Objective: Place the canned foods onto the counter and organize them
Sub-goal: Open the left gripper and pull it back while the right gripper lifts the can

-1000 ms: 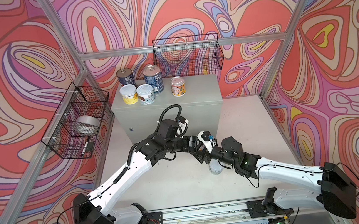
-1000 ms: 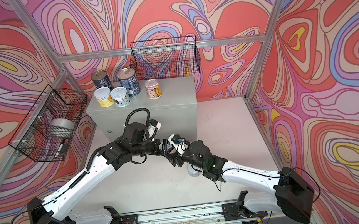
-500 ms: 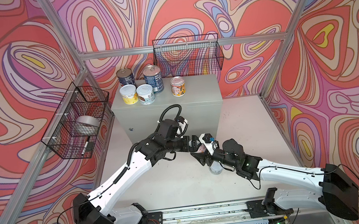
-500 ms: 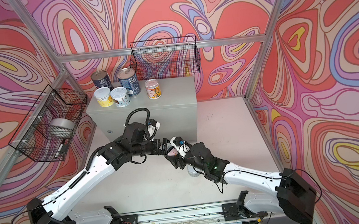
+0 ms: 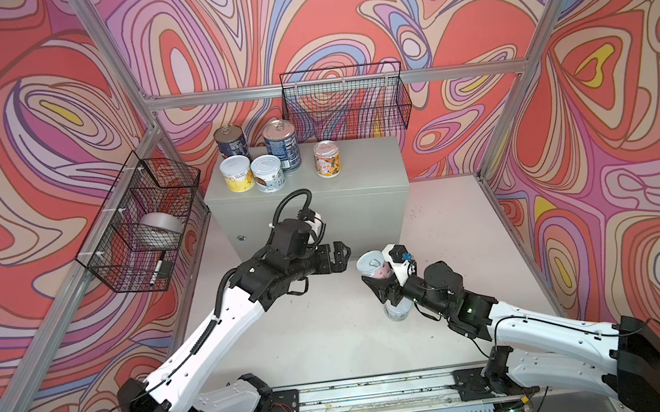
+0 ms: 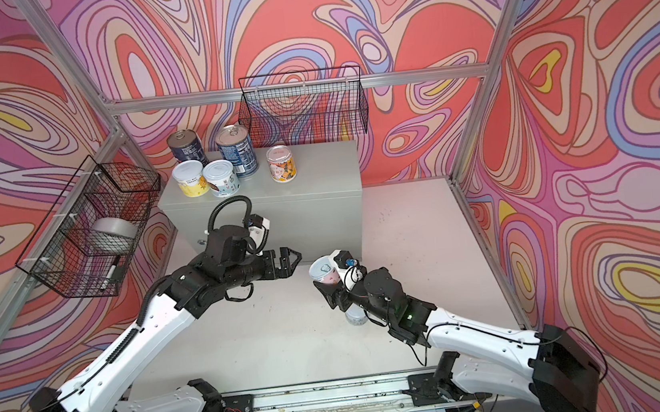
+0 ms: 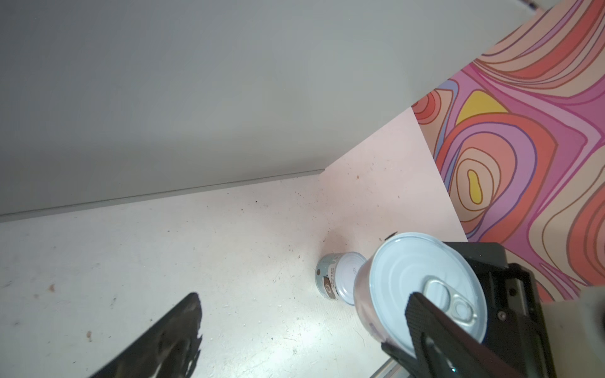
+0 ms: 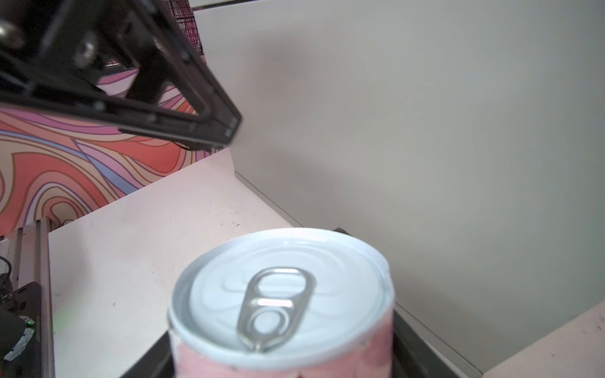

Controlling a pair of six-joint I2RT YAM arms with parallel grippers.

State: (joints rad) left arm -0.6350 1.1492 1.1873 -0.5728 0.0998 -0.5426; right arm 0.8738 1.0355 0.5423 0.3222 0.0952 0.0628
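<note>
A pink-labelled can (image 5: 374,267) (image 8: 281,301) with a silver pull-tab lid hangs upright above the white tabletop, with my right gripper (image 5: 380,279) (image 8: 281,360) shut on its sides. My left gripper (image 5: 342,256) (image 7: 304,302) stands open just left of it, a small gap between, holding nothing. Another short can (image 5: 398,312) (image 7: 337,281) stands on the tabletop under my right arm. The grey counter (image 5: 358,170) carries two dark-blue cans (image 5: 232,142) (image 5: 280,139), a yellow can (image 5: 237,174), a pale can (image 5: 268,173) and a colourful can (image 5: 326,158).
A black wire basket (image 5: 116,254) on the left wall holds a grey tape roll (image 5: 161,229) and a marker. Another wire basket (image 5: 344,101) hangs on the back wall above the counter. The arms' base rail (image 5: 361,396) runs along the front edge.
My right gripper has shifted slightly to the right with the pink can, widening the gap to the left gripper. The left gripper has stayed open and moved away to the left.
</note>
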